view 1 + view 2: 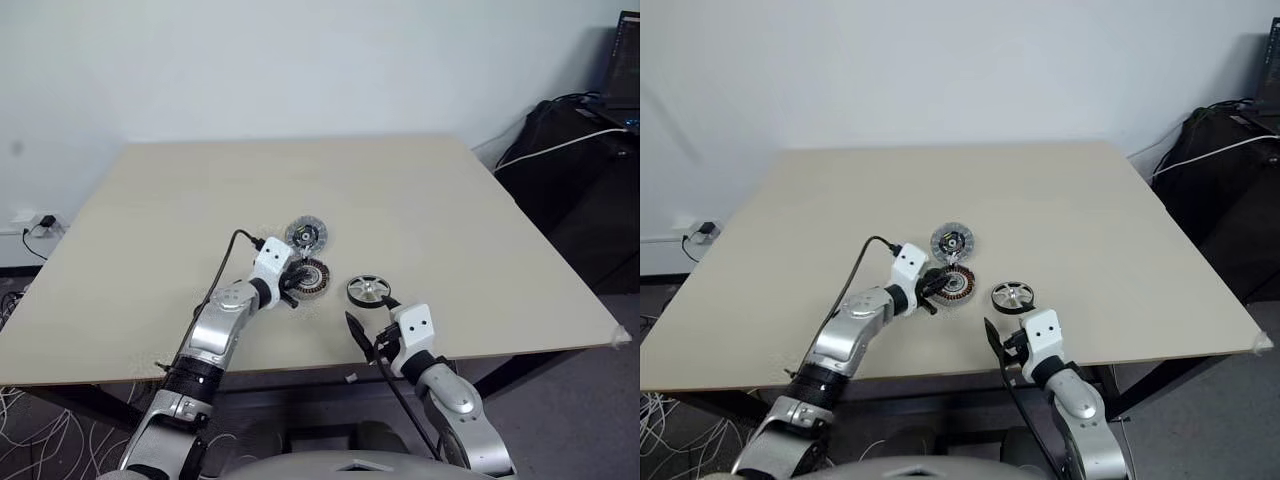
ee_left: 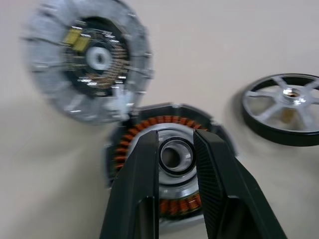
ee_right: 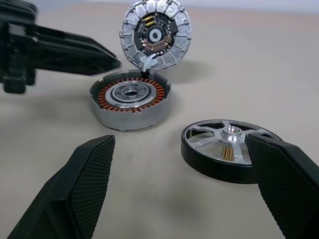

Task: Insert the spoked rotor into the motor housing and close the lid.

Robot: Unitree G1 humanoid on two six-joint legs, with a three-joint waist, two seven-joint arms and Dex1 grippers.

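On the table, the motor housing [image 1: 312, 275] lies flat, its copper windings ringing a silvery centre [image 3: 130, 94]. The lid [image 1: 307, 235] stands tilted up at its far edge, joined by a small tab, inner side showing [image 3: 155, 35]. The spoked rotor [image 1: 368, 290] lies flat on the table just right of the housing [image 3: 227, 149]. My left gripper [image 2: 175, 144] hovers over the housing's centre with a small bearing held between its fingers [image 2: 142, 174]. My right gripper [image 3: 179, 142] is wide open, low near the table's front edge, facing the rotor and touching nothing.
The beige table [image 1: 450, 220] has its front edge close under both arms. Black equipment and cables [image 1: 590, 170] stand off its right side. A wall socket with a plug [image 1: 35, 222] is on the left. A black cable [image 1: 225, 262] runs along my left forearm.
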